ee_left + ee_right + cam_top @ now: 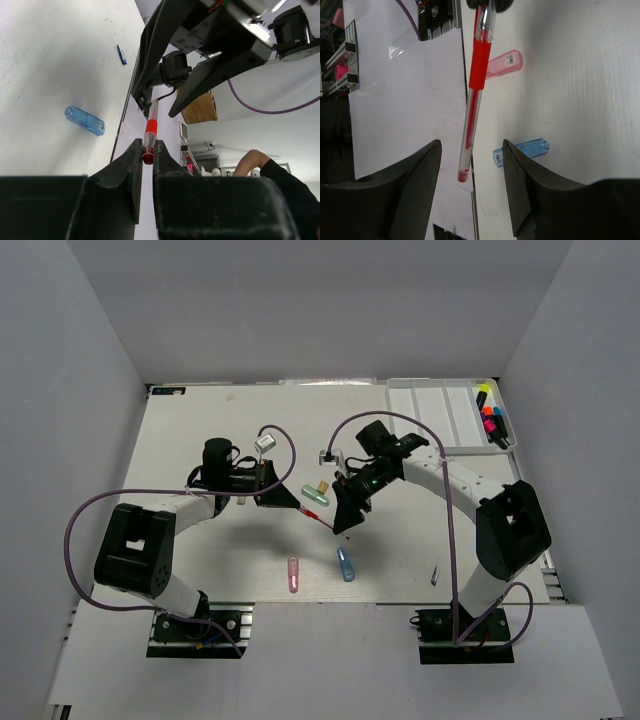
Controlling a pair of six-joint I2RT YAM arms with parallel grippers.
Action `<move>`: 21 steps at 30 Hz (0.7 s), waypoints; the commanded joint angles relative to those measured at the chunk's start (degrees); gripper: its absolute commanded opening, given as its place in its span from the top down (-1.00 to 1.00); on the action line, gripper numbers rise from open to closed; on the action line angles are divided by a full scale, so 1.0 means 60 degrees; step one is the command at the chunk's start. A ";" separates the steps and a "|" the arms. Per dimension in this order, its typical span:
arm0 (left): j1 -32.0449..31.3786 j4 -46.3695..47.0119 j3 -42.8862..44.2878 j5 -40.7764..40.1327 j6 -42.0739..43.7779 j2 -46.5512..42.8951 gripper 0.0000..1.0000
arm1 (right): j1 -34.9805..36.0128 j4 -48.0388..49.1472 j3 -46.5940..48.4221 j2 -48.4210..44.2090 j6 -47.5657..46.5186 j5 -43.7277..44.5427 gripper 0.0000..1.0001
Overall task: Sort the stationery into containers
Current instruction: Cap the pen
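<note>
surface: white tabletop (200,430), grey walls (70,370)
white divided plastic tray (428,403): multicoloured highlighters (491,420) in rightmost compartment
left gripper (148,146): clamps thin red pen (150,127)
right gripper (471,146): fingers apart

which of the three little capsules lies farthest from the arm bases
The green capsule, higher up in the overhead view; the pink capsule and blue capsule lie close to the near edge.

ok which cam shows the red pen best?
Right wrist: the red pen runs nearly full length inside the open right pincer. Left wrist sees it foreshortened, its end clamped in the left pincer. Top view shows only a thin red sliver.
</note>
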 commanded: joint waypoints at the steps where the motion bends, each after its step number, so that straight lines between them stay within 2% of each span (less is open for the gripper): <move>1: 0.0052 0.0232 0.0296 0.0312 -0.0024 -0.0412 1.00 | 0.0085 0.0335 -0.0196 -0.0155 0.0081 -0.0273 -0.15; 15: 0.0052 0.0276 0.0370 0.0283 -0.0025 -0.0324 1.00 | 0.0290 -0.0002 -0.0753 -0.0360 -0.0461 -0.0127 -0.13; 21: 0.0052 0.0276 0.0370 0.0268 -0.0039 -0.0309 1.00 | 0.0275 -0.0148 -0.0870 -0.0375 -0.0651 -0.0097 -0.03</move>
